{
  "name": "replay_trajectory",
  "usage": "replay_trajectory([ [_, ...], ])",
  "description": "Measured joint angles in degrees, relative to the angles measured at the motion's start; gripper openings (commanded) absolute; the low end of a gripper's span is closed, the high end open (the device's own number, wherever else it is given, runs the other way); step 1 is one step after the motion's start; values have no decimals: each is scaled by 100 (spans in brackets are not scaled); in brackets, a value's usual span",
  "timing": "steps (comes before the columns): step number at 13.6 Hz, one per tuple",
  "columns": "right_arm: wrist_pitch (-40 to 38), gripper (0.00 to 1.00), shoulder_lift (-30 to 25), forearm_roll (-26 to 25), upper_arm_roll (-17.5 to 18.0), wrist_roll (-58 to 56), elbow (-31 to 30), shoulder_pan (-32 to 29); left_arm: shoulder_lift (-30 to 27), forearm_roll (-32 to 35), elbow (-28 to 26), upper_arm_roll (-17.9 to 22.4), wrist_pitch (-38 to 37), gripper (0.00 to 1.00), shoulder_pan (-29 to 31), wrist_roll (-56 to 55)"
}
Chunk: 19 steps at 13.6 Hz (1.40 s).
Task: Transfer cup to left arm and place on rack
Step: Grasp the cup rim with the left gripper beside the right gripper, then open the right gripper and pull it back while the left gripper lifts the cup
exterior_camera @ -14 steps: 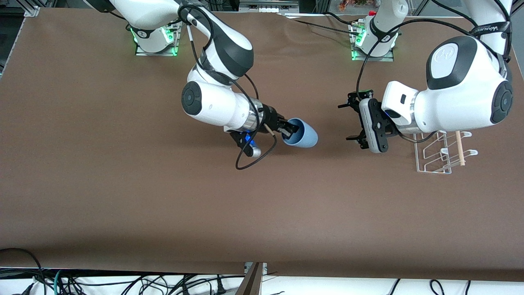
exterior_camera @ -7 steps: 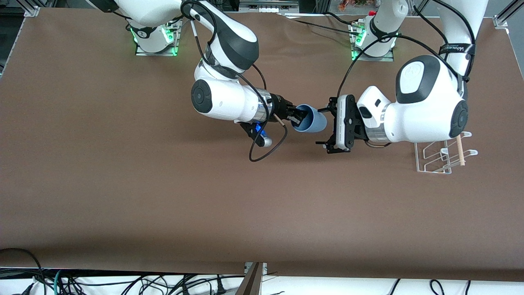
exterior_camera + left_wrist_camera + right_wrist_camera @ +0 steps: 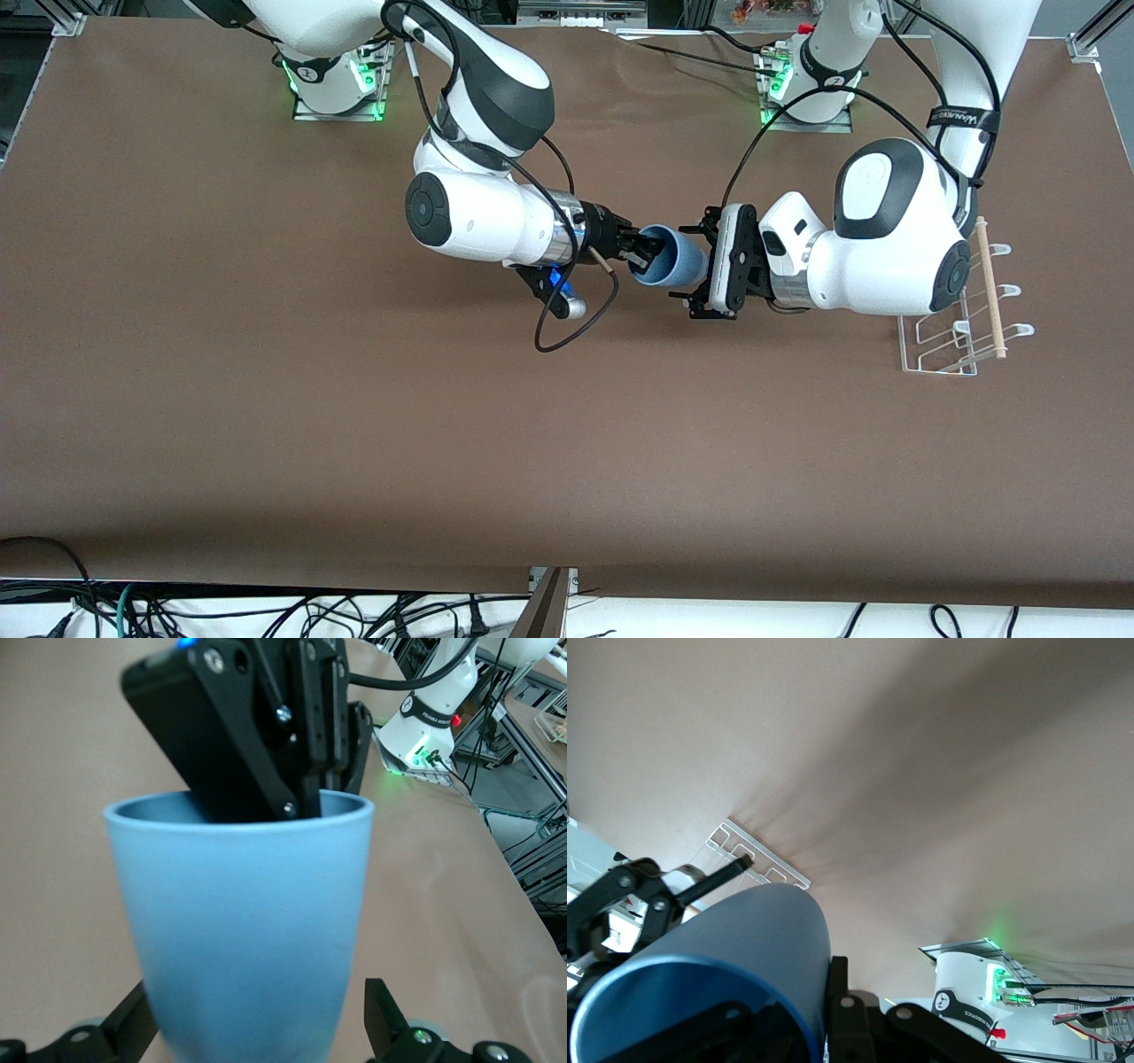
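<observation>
The light-blue cup is held on its side above the middle of the table. My right gripper is shut on the cup's rim, one finger inside and one outside, as the right wrist view shows on the cup. My left gripper is open, with its fingers on either side of the cup's base and a gap on each side. In the left wrist view the cup fills the space between my left gripper's fingers. The white wire rack stands at the left arm's end.
A light wooden dowel lies across the rack. The rack also shows in the right wrist view. Both arm bases with green lights stand along the table's edge by the robots. A black cable loop hangs under the right wrist.
My left arm has swung from beside the rack toward the cup, and its open fingers now straddle the cup's base. The right arm lifted the cup a little toward it.
</observation>
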Motion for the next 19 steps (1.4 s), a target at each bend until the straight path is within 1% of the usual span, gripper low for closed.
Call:
replay_trajectory([
  [1,-15,0,-1,4,2,0,4,-12,-17,-16,-8,-3,17,6,0,26],
  [2,-60,0,-6,13,10,0,9,-18,-29,-16,-9,-1,77,0,5,49],
  [5,-64,0,-11,19,11,28,21,-26,-40,-71,-18,7,100,0,19,86],
  [6,-64,5,-11,19,11,28,22,-27,-42,-73,-18,7,102,0,19,90],
  [7,-63,23,-12,19,11,18,26,-27,-48,-74,-18,7,106,0,20,91],
  [8,-58,31,-12,17,11,-51,38,-27,-63,-74,-18,9,116,0,21,91],
  [9,-45,33,-13,19,11,-153,62,-27,-95,-74,-18,15,140,0,22,91],
  [10,-27,37,-13,26,13,-213,95,-29,-139,-73,-18,23,175,0,23,90],
  [11,-14,50,-12,37,16,-251,132,-32,-187,-55,-16,27,214,0,24,88],
  [12,11,56,-12,53,28,-299,161,-35,-245,-2,-11,25,240,0,29,71],
  [13,50,69,-12,70,53,-346,185,-40,-296,63,5,20,236,0,41,37],
  [14,58,87,-18,47,44,-398,195,-62,-344,269,23,25,117,0,80,32],
  [15,56,89,-22,65,50,-484,215,-135,-395,493,29,30,-25,0,178,32],
  [16,42,96,-41,47,39,-550,225,-233,-436,704,38,43,-201,0,321,51],
  [19,-123,98,-156,40,1,-747,225,-513,-538,1058,74,106,-683,0,708,155],
])
